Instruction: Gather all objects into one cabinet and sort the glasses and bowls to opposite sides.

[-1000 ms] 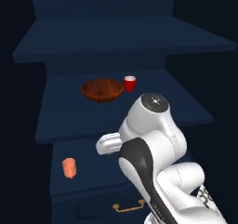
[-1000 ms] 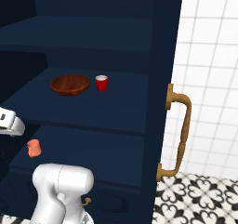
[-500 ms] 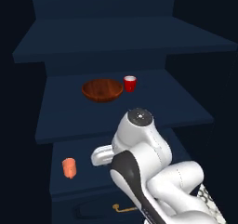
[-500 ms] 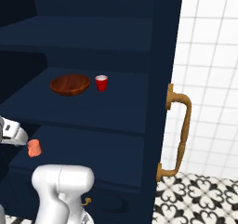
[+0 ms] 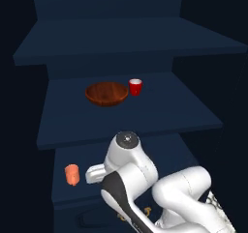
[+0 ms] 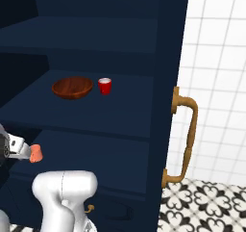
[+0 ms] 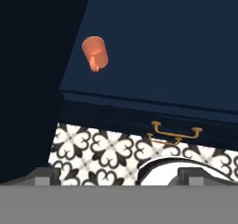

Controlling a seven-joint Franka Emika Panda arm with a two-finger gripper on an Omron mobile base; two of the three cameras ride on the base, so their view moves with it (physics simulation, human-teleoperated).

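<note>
On the middle shelf of the navy cabinet the wide wooden bowl sits with the red cup just to its right. The salmon-orange cup stands on the lower shelf, near its left front. My gripper is open, fingertips wide apart with nothing between them. It hovers well above and in front of the salmon cup, not touching it. From the left base my white hand shows beside the cup.
The cabinet's open door with a brass handle stands at the right, before a white tiled wall. Below the lower shelf is a drawer with a brass pull. Patterned floor tiles lie under the cabinet front.
The arm has dropped and swung left, bringing the hand down from middle-shelf height to above and in front of the salmon cup. Bowl and both cups have not moved.
</note>
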